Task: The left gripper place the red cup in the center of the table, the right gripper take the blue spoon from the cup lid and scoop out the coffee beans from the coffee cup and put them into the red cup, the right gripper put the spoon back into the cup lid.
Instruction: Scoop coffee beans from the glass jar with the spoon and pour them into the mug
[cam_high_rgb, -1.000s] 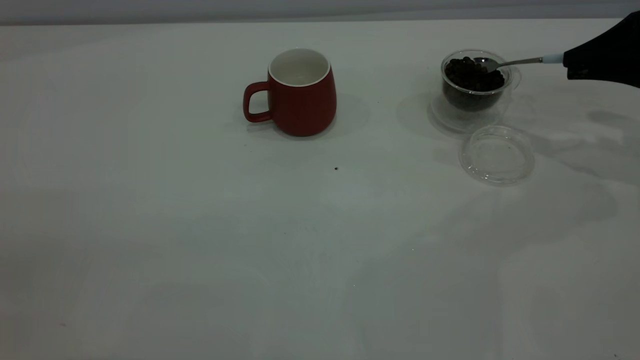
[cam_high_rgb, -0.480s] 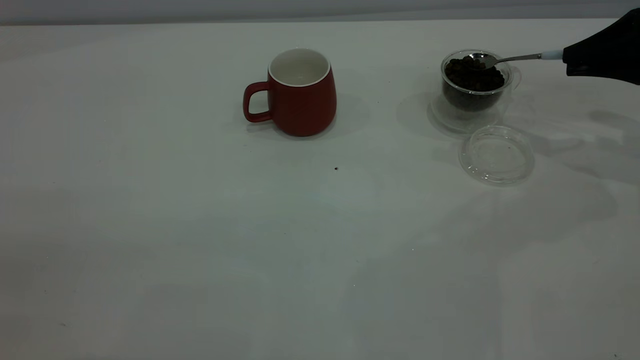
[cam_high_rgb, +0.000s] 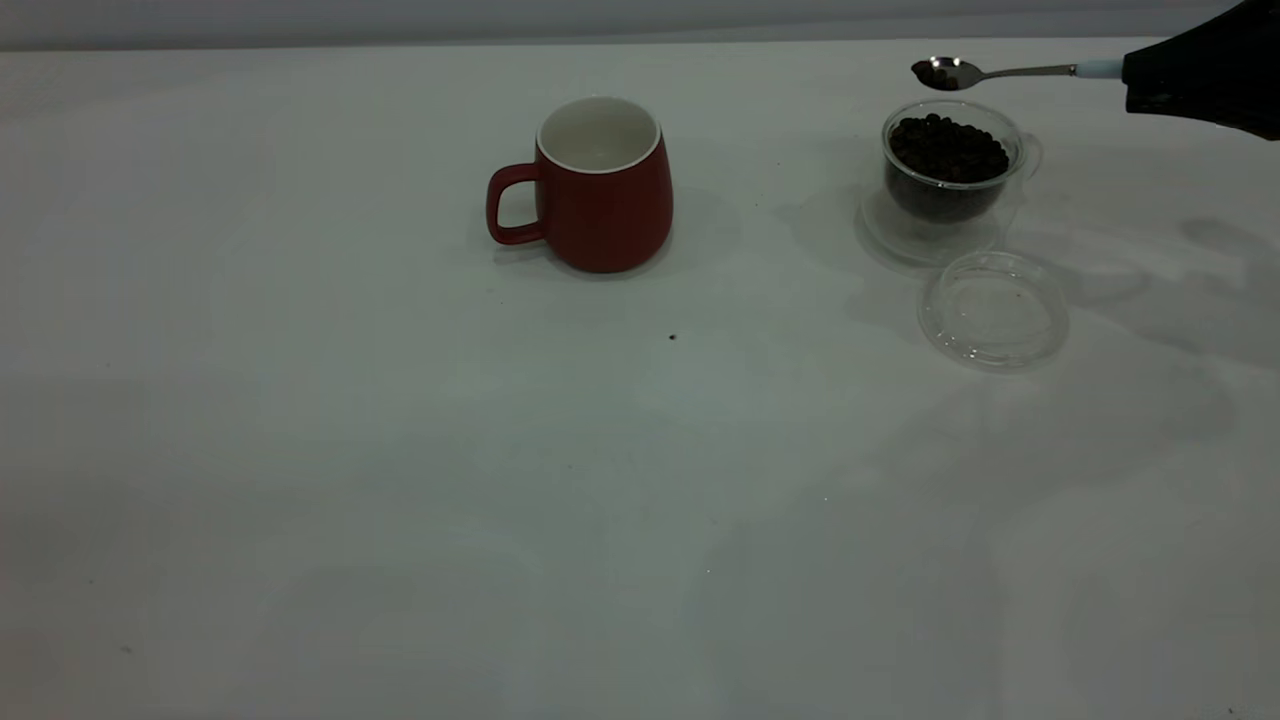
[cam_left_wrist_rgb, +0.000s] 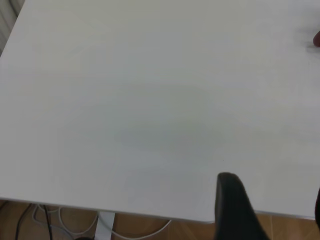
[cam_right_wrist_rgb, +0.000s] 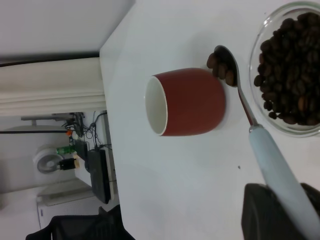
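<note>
Red cup (cam_high_rgb: 603, 187): placed centrally. Right gripper (cam_high_rgb: 1135, 80), 2 o'clock, clamps blue spoon (cam_high_rgb: 1000, 72), bean-loaded above coffee cup (cam_high_rgb: 950, 165). Pending: tipping, return to cup lid (cam_high_rgb: 993, 310).

Red cup (cam_high_rgb: 603, 190) left of coffee cup (cam_high_rgb: 946, 170); cup lid (cam_high_rgb: 993, 309) seemingly just before it.

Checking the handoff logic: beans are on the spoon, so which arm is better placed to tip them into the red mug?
Right. The right gripper holds the blue spoon, loaded with coffee beans, above the coffee cup; the red cup stands nearby. The left gripper sits at the table edge.
</note>
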